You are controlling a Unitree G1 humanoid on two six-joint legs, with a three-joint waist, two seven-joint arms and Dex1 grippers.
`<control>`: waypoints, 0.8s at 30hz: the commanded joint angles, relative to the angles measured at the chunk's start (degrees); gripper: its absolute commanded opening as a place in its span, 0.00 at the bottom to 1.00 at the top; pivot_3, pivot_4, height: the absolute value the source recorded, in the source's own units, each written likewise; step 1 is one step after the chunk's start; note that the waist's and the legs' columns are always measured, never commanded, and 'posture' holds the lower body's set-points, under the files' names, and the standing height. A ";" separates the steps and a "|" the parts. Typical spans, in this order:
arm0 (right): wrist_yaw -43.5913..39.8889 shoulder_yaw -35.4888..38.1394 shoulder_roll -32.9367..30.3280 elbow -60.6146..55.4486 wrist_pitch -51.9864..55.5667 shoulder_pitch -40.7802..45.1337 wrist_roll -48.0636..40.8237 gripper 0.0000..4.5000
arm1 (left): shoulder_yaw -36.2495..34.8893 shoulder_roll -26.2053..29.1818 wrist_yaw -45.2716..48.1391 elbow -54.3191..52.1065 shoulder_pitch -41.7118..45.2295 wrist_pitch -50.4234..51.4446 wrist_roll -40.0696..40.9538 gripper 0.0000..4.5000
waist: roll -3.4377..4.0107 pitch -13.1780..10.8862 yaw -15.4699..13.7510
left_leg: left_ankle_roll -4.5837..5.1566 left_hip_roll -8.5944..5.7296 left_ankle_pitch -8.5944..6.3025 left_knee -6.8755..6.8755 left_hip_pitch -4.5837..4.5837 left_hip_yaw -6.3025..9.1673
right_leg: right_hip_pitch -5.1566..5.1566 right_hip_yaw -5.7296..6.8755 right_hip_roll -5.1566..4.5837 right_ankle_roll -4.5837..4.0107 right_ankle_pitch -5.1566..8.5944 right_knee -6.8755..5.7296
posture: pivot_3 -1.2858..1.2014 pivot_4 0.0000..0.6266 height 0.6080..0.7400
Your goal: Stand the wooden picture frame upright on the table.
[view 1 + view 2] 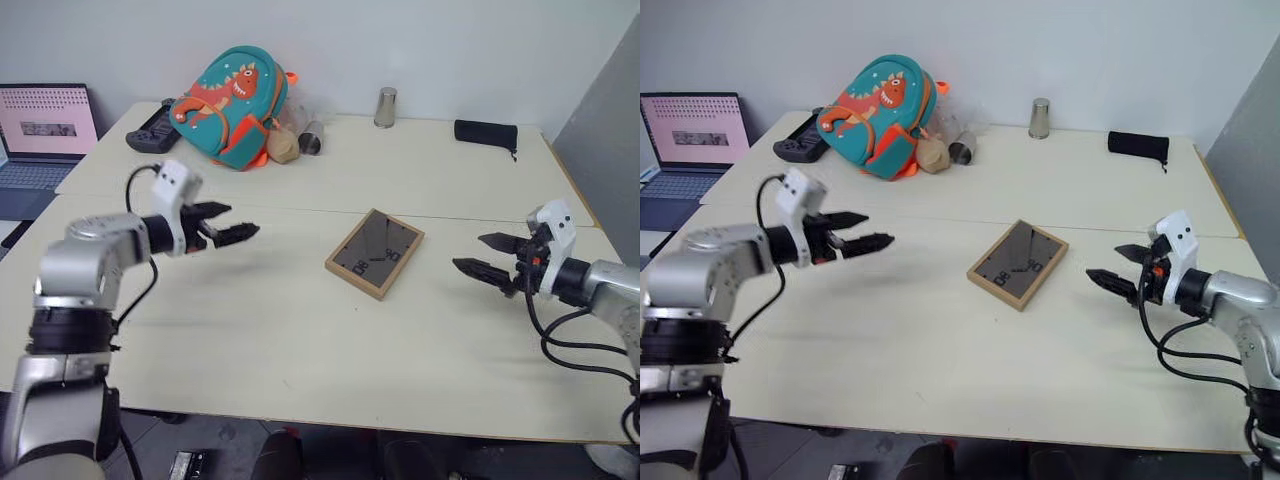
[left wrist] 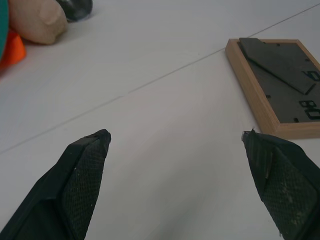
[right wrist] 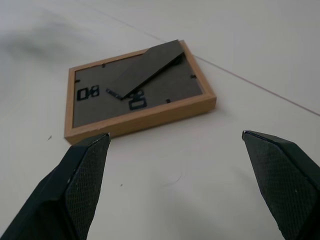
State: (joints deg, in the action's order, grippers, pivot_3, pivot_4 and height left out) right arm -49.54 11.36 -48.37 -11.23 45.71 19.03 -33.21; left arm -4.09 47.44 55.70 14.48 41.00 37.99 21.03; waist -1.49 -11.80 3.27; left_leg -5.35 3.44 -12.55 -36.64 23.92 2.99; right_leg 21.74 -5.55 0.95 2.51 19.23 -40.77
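Observation:
The wooden picture frame (image 1: pixel 375 252) lies flat and face down in the middle of the pale table (image 1: pixel 300 350). Its dark grey back panel with the fold-out prop faces up, ringed by a light wood border (image 3: pixel 145 120). My left gripper (image 1: pixel 240 225) hovers open to the left of the frame, pointing toward it, well apart from it. On the other side my right gripper (image 1: pixel 482 254) is also open and empty, aimed at the frame (image 2: pixel 280 85) from the right with a gap between them.
A teal dinosaur backpack (image 1: pixel 232 105) lies at the back left with a beige object (image 1: pixel 284 147) and a dark cylinder beside it. A game controller (image 1: pixel 152 128), a metal cup (image 1: pixel 386 107) and a black pouch (image 1: pixel 486 132) sit along the far edge. A laptop (image 1: pixel 42 130) stands off the table's left.

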 commanded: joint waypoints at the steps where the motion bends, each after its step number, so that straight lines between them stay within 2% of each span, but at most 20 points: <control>1: -0.56 0.26 0.32 1.43 -1.89 1.12 0.25 1.00 | 1.42 0.22 0.88 0.68 -0.01 -2.61 -1.95 1.00 | 0.00 0.00 0.00 | 0.00 0.00 0.00 0.00 0.00 0.00 | 0.00 0.00 0.00 0.00 0.00 0.00 | 0.52 0.24 1.00; 7: 2.56 1.21 3.91 0.72 -0.04 3.12 -1.43 1.00 | 0.05 -1.70 -0.59 -1.29 -0.67 -2.15 -1.20 1.00 | 0.00 -0.01 -0.06 | 0.00 0.02 0.00 -0.04 0.10 0.04 | 0.09 0.02 0.01 -0.01 0.00 -0.06 | 0.52 0.24 1.00; 12: 2.05 0.98 2.78 0.07 -1.55 0.12 0.25 1.00 | 1.02 -2.67 -1.15 -1.06 -0.61 -2.66 -2.43 1.00 | 0.00 -0.01 -0.17 | 0.00 0.02 0.00 -0.05 0.14 0.05 | 0.09 0.04 0.00 -0.01 0.00 -0.04 | 0.52 0.24 1.00; 18: 4.78 0.29 4.36 0.82 -2.22 1.01 1.50 1.00 | 2.69 -4.04 -0.95 -0.22 -0.96 -4.68 -4.08 1.00 | 0.00 0.00 -0.19 | 0.00 0.01 0.00 -0.15 0.14 0.05 | 0.09 0.03 0.01 -0.01 -0.01 -0.11 | 0.52 0.24 1.00; 19: 5.42 0.30 4.67 1.19 -2.62 1.14 1.87 0.96 | 2.69 -4.46 -1.12 -0.16 -1.16 -5.00 -4.15 1.00 | 0.00 0.00 -0.20 | 0.00 0.01 0.00 -0.15 0.13 0.05 | 0.09 0.02 0.01 -0.01 -0.01 -0.11 | 0.52 0.24 1.00; 22: 7.72 -0.61 6.16 2.77 -3.37 1.99 3.43 0.85 | 2.45 -6.96 -2.74 1.04 -0.71 -6.15 -4.30 0.89 | -0.01 0.00 -0.22 | 0.00 0.01 0.00 -0.16 0.13 0.05 | 0.08 0.02 0.01 -0.01 -0.01 -0.11 | 0.52 0.24 1.00; 24: 8.67 -1.44 7.28 3.07 -3.33 2.87 4.12 0.74 | 3.25 -8.38 -3.06 1.19 -0.50 -6.87 -4.90 0.78 | -0.01 0.00 -0.23 | 0.00 0.01 0.00 -0.19 0.13 0.05 | 0.06 0.02 0.01 -0.01 -0.01 -0.11 | 0.52 0.24 1.00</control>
State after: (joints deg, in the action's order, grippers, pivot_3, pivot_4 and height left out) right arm -41.98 9.79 -41.58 -7.81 43.53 20.31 -29.78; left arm -1.25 39.54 53.10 16.39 39.85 32.87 16.53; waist -1.50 -11.80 3.05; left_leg -5.35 3.45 -12.55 -36.82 24.06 3.04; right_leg 21.81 -5.52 0.96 2.51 19.22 -40.88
